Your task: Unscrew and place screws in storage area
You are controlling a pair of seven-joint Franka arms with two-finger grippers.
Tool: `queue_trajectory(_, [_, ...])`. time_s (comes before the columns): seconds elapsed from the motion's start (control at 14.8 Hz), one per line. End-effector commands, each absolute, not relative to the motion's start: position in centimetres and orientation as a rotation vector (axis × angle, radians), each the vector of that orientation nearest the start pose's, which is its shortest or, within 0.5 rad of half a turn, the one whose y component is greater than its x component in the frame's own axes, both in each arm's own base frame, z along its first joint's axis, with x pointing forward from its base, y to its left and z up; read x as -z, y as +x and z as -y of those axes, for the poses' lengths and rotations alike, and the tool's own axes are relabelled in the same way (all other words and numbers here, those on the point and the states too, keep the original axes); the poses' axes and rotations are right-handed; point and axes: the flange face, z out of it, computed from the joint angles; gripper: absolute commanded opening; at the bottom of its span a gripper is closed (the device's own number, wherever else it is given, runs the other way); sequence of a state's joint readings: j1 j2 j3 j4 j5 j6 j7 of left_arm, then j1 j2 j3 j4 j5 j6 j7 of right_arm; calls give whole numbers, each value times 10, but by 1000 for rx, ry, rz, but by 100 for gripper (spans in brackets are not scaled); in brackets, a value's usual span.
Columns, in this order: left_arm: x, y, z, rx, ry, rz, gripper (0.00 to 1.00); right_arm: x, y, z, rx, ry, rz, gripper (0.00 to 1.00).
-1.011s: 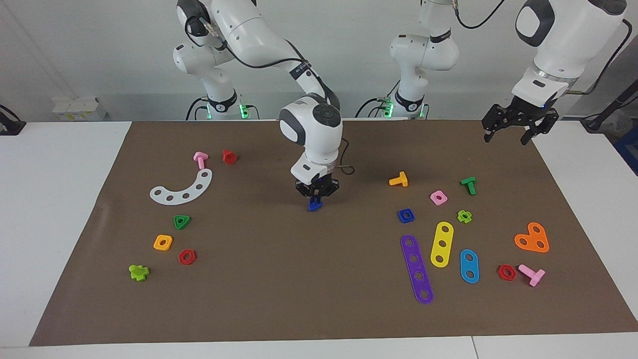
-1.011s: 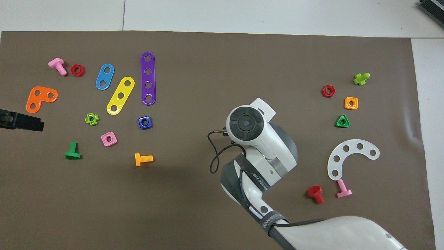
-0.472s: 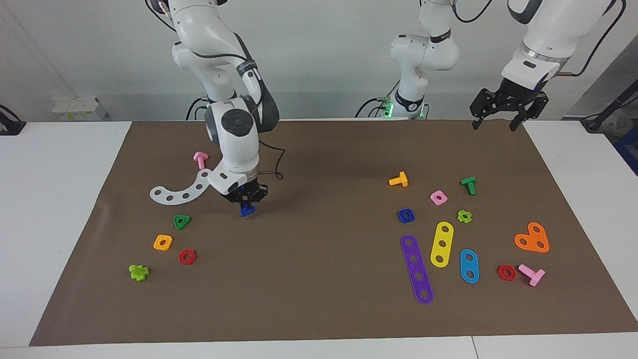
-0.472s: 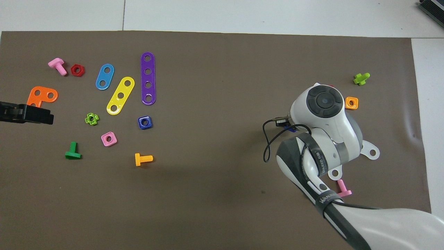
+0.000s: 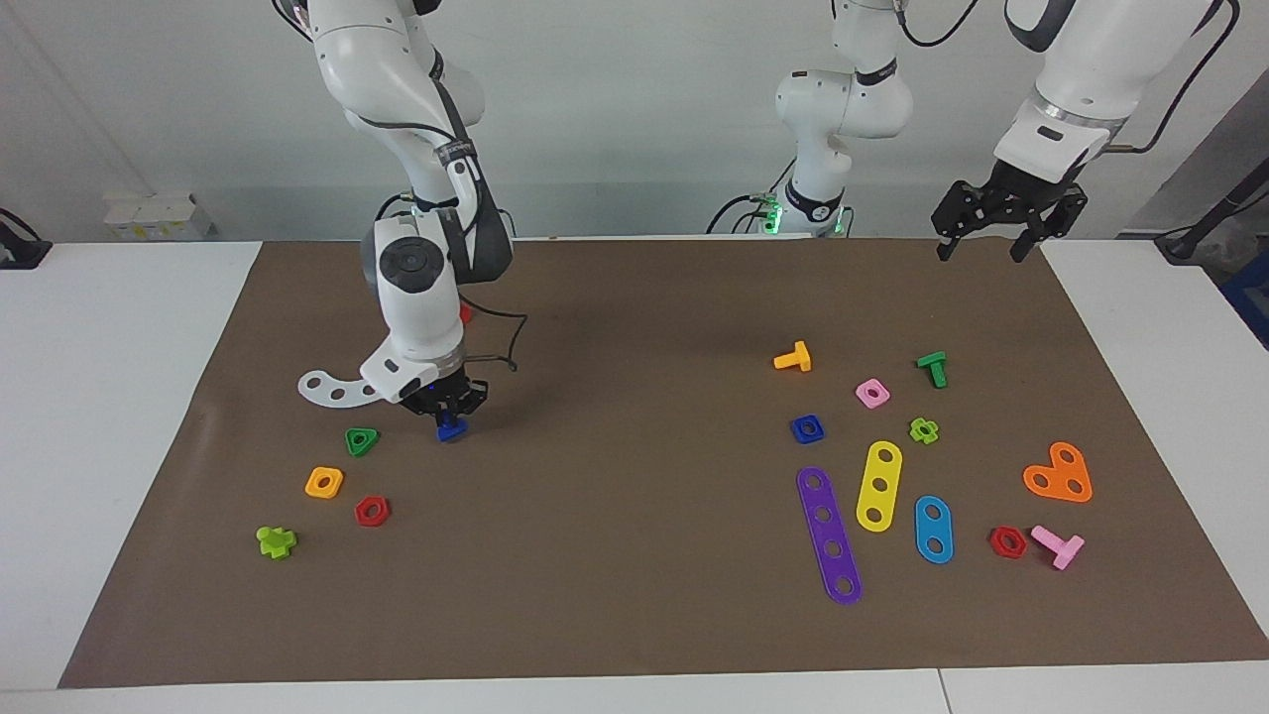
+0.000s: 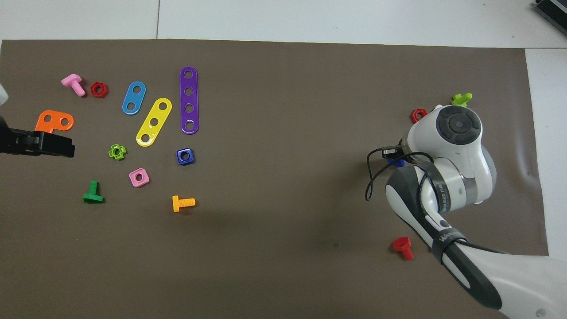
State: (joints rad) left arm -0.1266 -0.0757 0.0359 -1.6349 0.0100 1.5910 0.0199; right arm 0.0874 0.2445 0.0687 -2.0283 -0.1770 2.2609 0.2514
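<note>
The right gripper (image 5: 448, 407) pinches the blue screw (image 5: 452, 428) from above, low over the brown mat (image 5: 634, 615) at the right arm's end, beside the green triangular nut (image 5: 362, 441). The screw hangs below the fingertips with its wide head lowest, so its long axis looks about upright (the stem is hidden in the grip, and from overhead only a sliver of blue shows under the wrist). The left gripper (image 5: 999, 224) waits in the air over the mat's edge at the left arm's end, its fingers spread and holding nothing. The blue square nut (image 5: 808, 428) lies flat on the mat, hole up, toward the left arm's end and well apart from the screw. Counted across both views: one blue screw; two pink bolts, one of them hidden by the right arm just now, plus one orange, one green and one red bolt; two red hex nuts; two lime cross-shaped pieces; one pink, one orange and one blue square nut; one purple, one yellow and one light-blue strip; one orange angled plate; and one white curved plate.
</note>
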Motion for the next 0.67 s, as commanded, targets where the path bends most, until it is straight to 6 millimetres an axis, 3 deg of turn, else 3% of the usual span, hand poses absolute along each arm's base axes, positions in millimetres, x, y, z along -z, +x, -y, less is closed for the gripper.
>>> queue_trajectory(0.0, [-640, 534, 37, 43, -3135, -123, 100, -324, 577, -73, 44, -3240, 24, 0])
queue_trajectory(0.07, [-639, 534, 32, 34, -3134, -106, 100, -324, 578, -74, 51, -3238, 24, 27])
queue_trajectory(0.2, [-637, 532, 30, 17, -3133, -91, 100, -324, 578, -74, 51, -3236, 14, 51])
queue_trajectory(0.34, [-632, 529, 27, 5, -3133, -81, 100, -327, 579, -76, 59, -3235, 10, 84])
queue_trajectory(0.47, [-625, 524, 23, -10, -3131, -67, 100, -351, 581, -74, 111, -3234, 0, 95])
queue_trajectory(0.61, [-620, 519, 22, -27, -3131, -62, 100, -379, 585, -72, 129, -3220, -42, 97])
